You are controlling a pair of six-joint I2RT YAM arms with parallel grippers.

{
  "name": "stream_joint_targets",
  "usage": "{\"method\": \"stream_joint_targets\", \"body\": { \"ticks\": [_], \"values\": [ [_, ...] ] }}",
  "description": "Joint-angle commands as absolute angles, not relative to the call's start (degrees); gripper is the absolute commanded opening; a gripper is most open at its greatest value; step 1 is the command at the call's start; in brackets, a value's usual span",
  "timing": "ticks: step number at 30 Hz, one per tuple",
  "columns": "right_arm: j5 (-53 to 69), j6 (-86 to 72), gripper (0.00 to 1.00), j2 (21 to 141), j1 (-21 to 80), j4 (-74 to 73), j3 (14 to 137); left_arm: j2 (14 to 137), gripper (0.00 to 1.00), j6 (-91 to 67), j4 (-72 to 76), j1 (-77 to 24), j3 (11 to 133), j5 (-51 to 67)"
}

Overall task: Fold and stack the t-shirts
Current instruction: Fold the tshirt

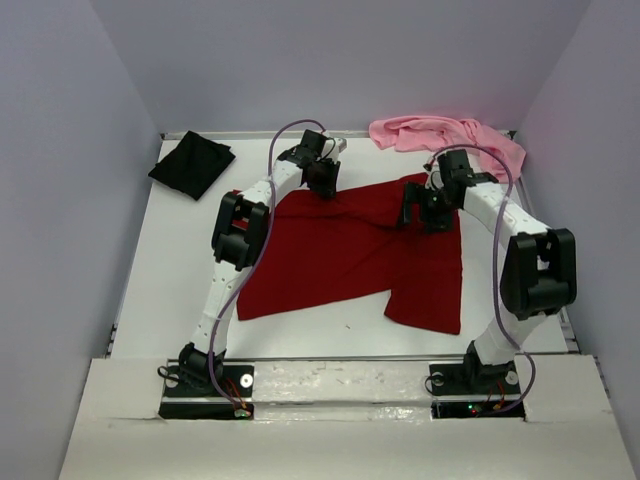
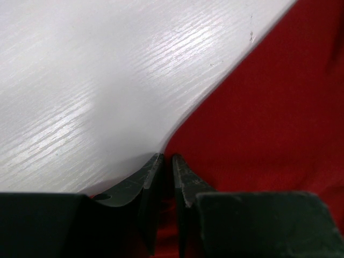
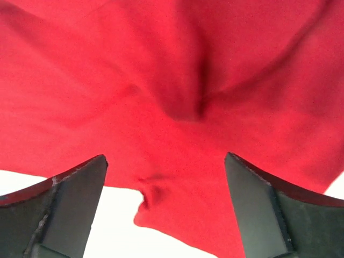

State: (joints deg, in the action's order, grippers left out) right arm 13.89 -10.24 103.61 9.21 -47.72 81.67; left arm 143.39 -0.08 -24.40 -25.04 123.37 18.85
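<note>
While the dark red t-shirt [image 1: 340, 255] is lying spread on the table [image 1: 180, 270], I am logging: left hand [image 2: 166, 157] pinching its far edge; right hand [image 3: 165, 157] gaping above it; black t-shirt [image 1: 192, 165] lying far-left; light pink t-shirt [image 1: 450, 135] lying crumpled far-right.

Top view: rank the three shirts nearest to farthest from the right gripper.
1. dark red shirt: mid-table, spread out, directly under the open right gripper.
2. pink shirt: bunched at the far right corner.
3. black shirt: far left corner, across the table.
</note>
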Motion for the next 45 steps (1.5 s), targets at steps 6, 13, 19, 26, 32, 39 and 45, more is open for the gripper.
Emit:
{"method": "stream_joint_targets", "body": {
  "ticks": [6, 13, 19, 26, 32, 39, 45],
  "values": [
    [33.3, -25.5, 0.87, 84.9, 0.7, -4.2, 52.0, 143.8, 0.28, 1.0, -31.6, -24.6, 122.1, 15.6],
    [40.2, -31.3, 0.79, 88.3, -3.3, 13.4, 42.3, 143.7, 0.28, 0.9, -31.5, -24.6, 121.9, 15.2],
    [38.8, -30.9, 0.79, 92.3, -3.3, 22.1, 39.6, 143.7, 0.28, 0.8, -31.4, -24.6, 122.0, 15.2],
    [37.5, -29.8, 0.73, 95.6, -3.3, 22.9, 40.8, 143.9, 0.28, 0.7, -31.4, -24.6, 122.0, 15.3],
    [38.2, -30.1, 0.46, 96.9, -3.3, 24.1, 41.1, 143.8, 0.28, 0.8, -31.4, -24.6, 121.9, 15.1],
    [38.6, -31.0, 0.44, 98.1, -3.3, 25.0, 41.6, 143.9, 0.28, 0.9, -31.4, -24.5, 121.9, 15.1],
    [41.1, -32.7, 0.05, 100.4, -3.3, 25.1, 42.6, 143.9, 0.28, 1.0, -31.5, -24.4, 121.8, 15.1]
  ]
}}
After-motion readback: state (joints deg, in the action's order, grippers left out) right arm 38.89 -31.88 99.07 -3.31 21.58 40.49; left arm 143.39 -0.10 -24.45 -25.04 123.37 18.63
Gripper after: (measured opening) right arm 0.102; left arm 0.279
